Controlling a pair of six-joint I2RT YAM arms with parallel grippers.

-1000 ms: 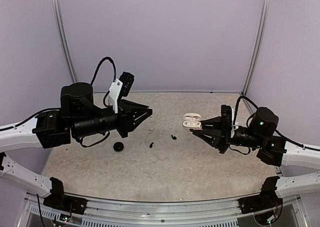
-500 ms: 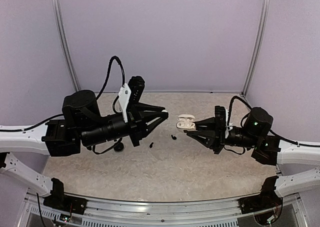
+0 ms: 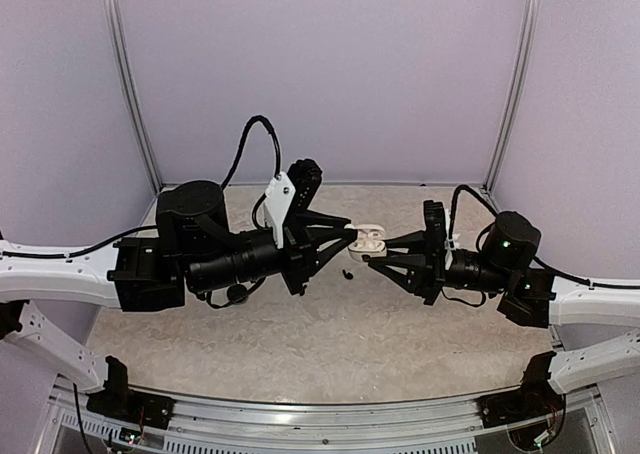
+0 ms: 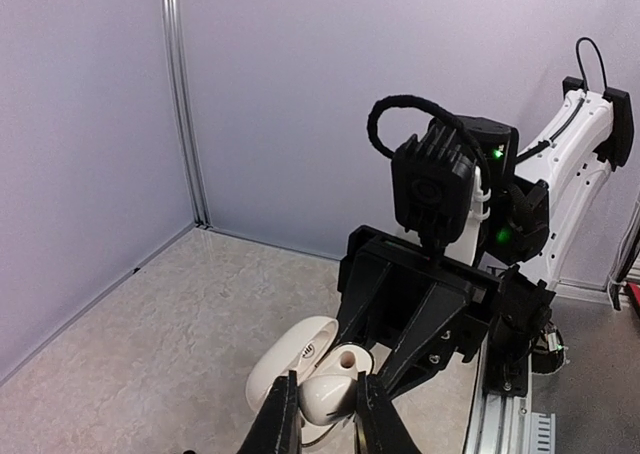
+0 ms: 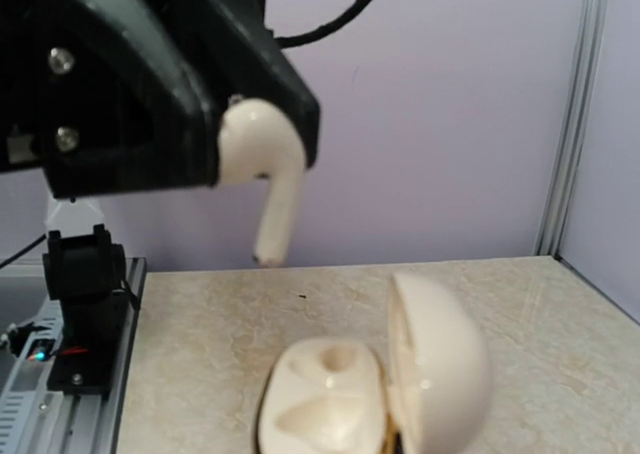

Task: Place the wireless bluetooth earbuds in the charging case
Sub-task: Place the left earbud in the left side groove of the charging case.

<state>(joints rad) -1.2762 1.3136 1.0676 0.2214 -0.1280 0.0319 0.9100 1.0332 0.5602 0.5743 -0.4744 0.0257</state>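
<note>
My left gripper [image 4: 322,409] is shut on a white earbud [image 4: 328,396], its stem pointing down. In the top view the left gripper [image 3: 347,232] is raised at the table's middle, right beside the open white charging case [image 3: 370,239]. My right gripper [image 3: 378,251] is shut on the case and holds it off the table. In the right wrist view the earbud [image 5: 265,174] hangs above and left of the case's base [image 5: 325,399], apart from it, with the lid [image 5: 440,374] tipped up to the right. One black earbud [image 3: 347,273] lies on the table below the grippers.
A black round case [image 3: 237,292] lies on the table, half hidden under the left arm. Lilac walls close in the back and both sides. The left arm's shadowed body hides part of the table on the left.
Both arms have moved toward the table's middle. The left gripper carried the white earbud rightward until it came right beside the case held by the right gripper.
</note>
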